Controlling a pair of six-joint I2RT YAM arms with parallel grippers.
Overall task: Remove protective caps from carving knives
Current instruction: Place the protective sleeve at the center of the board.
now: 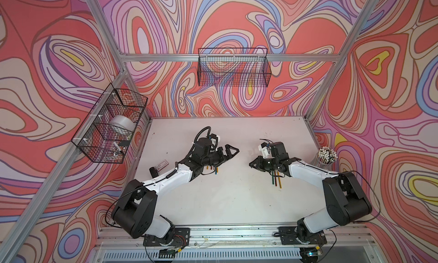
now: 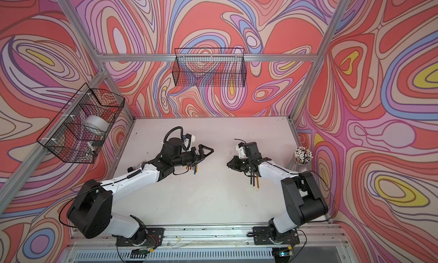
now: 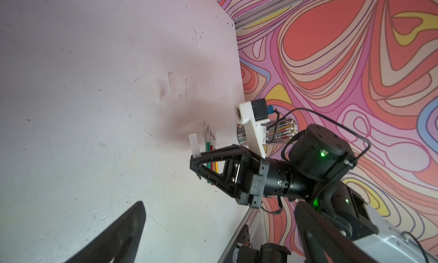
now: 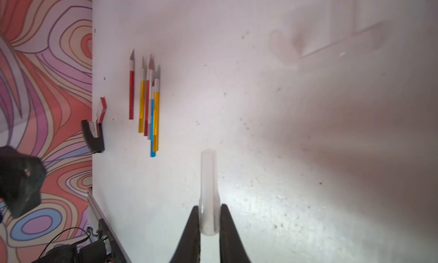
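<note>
Translucent cap (image 4: 208, 176) sat clamped in the right end effector (image 4: 208, 208), above the desk (image 4: 260, 131). Left end effector (image 1: 233, 154) stood with jaws apart, empty. Bare-bladed knives (image 4: 147, 100) lay on the desk in 2 groups, 1 beneath each arm.

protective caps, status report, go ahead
Left end effector open. Right end effector shut on one protective cap, no knife in it. Carving knives lying flat, blades bare. Nothing in the way.
</note>
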